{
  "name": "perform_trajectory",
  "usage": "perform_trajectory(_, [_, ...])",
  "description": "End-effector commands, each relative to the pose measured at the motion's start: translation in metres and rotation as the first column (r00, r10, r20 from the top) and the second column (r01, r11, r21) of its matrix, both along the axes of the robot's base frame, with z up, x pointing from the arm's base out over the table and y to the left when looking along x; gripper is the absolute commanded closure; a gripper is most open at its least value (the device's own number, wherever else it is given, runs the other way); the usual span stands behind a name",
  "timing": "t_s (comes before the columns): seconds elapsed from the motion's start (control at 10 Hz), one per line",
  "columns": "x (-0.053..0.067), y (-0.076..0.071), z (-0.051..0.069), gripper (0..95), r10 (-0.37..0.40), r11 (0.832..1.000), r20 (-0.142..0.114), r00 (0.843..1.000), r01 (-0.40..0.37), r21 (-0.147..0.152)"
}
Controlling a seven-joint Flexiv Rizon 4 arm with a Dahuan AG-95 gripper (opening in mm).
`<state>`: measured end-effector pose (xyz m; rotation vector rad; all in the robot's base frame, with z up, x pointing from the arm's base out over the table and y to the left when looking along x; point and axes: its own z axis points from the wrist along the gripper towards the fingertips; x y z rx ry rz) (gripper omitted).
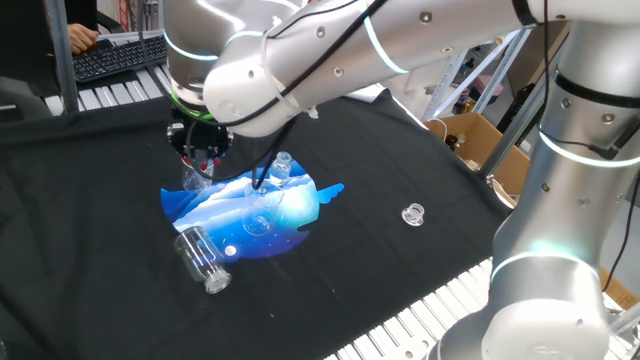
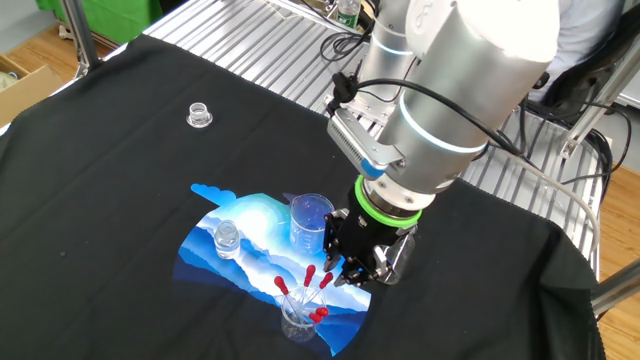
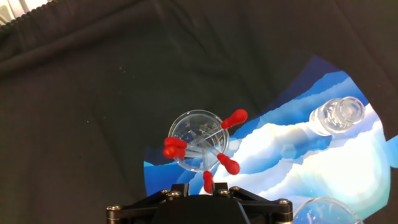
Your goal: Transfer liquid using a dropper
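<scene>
So, in one fixed view, my gripper (image 1: 203,160) hangs low over the blue mat (image 1: 250,215), and a red bit shows between its tips, but I cannot tell if it holds anything. A jar on its side (image 1: 203,260) lies past the gripper, and a small cap (image 1: 413,213) sits well apart on the black cloth (image 1: 420,150).

In the other fixed view, the droppers (image 2: 305,290) stand in a small glass cup (image 2: 300,318) just below my gripper (image 2: 355,268). A beaker (image 2: 311,222) is right beside it, and a little bottle (image 2: 228,238) is farther off.

In the hand view, the red bulbs (image 3: 233,118) fan out of the cup (image 3: 198,140), one almost under my fingers.

I think nothing is picked yet. Grabbing one dropper, sucking up liquid and squeezing it out are all left.
</scene>
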<state>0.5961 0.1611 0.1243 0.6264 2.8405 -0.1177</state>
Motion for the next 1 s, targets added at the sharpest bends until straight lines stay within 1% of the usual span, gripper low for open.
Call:
perform_trajectory(0.1, [0.002, -0.002, -0.002, 76.0, -0.001, 1.0, 0.005, 1.0, 0.001, -0.007])
perform_trajectory(0.3, [0.002, -0.002, -0.003, 76.0, -0.003, 1.0, 0.011, 1.0, 0.003, -0.009])
perform_trajectory(0.7, [0.005, -0.003, -0.009, 76.0, -0.005, 1.0, 0.027, 1.0, 0.005, -0.012])
perform_trajectory(1.0, [0.007, -0.006, -0.013, 76.0, 0.0, 1.0, 0.038, 0.999, 0.001, -0.015])
